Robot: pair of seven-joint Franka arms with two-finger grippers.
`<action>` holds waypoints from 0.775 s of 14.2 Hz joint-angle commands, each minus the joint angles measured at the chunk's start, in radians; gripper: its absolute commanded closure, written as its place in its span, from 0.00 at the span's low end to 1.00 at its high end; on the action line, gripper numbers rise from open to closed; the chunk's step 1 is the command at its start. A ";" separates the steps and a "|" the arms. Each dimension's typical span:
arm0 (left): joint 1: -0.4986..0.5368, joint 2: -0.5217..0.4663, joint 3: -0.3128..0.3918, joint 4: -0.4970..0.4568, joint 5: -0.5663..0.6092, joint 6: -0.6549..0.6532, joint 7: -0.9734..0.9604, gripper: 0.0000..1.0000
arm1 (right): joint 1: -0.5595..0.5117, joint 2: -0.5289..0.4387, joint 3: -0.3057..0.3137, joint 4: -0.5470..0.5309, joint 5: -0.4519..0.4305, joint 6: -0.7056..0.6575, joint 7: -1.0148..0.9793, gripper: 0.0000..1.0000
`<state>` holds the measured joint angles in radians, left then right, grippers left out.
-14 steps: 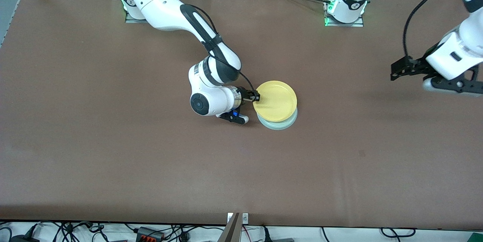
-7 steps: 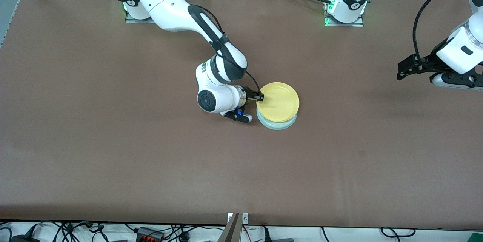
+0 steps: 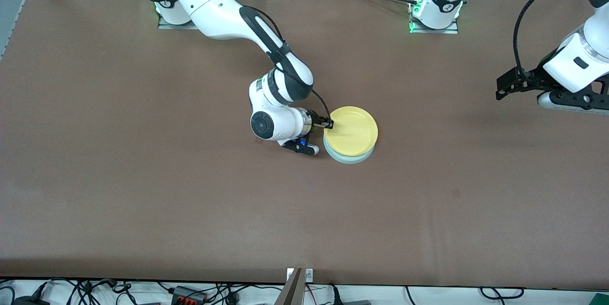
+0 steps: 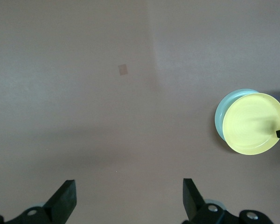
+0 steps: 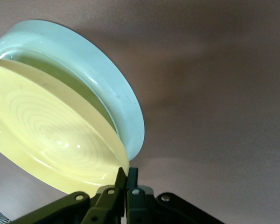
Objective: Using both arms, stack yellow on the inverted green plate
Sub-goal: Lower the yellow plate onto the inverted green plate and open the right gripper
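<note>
Now two plates: right claw (image 3: 328, 124) pinches one yellow (image 3: 353, 131) over one green plate (image 3: 349, 156); left claw (image 3: 505, 88) gapes wide.

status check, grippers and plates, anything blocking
Right gripper shut on yellow plate rim, holding it over the green plate. Left gripper open, waiting over bare table. Nothing in the way.

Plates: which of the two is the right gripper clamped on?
The yellow plate, the upper one. The right gripper is shut on its rim, holding it just over the green plate, which lies on the table underneath with only its edge showing.
</note>
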<state>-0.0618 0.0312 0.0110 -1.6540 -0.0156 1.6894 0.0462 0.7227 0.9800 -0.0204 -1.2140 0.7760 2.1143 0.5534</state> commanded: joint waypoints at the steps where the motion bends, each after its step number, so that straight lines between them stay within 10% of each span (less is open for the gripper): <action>1: -0.009 -0.017 0.000 -0.006 0.026 -0.011 -0.008 0.00 | 0.007 0.019 -0.007 0.034 -0.012 0.004 0.017 1.00; 2: -0.009 -0.017 -0.012 -0.006 0.026 -0.010 -0.009 0.00 | 0.007 0.019 -0.007 0.034 -0.012 0.007 0.017 1.00; 3: -0.007 -0.017 -0.016 -0.006 0.026 -0.011 -0.009 0.00 | 0.007 0.019 -0.007 0.034 -0.012 0.015 0.020 0.78; 4: -0.006 -0.017 -0.016 -0.006 0.026 -0.011 -0.008 0.00 | 0.000 0.016 -0.007 0.036 -0.012 0.013 0.019 0.20; 5: -0.004 -0.019 -0.016 -0.006 0.026 -0.013 -0.008 0.00 | -0.005 0.011 -0.009 0.037 -0.011 0.013 0.019 0.00; 11: -0.006 -0.017 -0.017 -0.006 0.028 -0.013 -0.008 0.00 | -0.008 -0.070 -0.128 0.053 -0.043 -0.095 0.039 0.00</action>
<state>-0.0656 0.0312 -0.0016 -1.6540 -0.0109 1.6885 0.0462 0.7175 0.9623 -0.0900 -1.1606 0.7673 2.1069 0.5635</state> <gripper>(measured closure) 0.000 0.229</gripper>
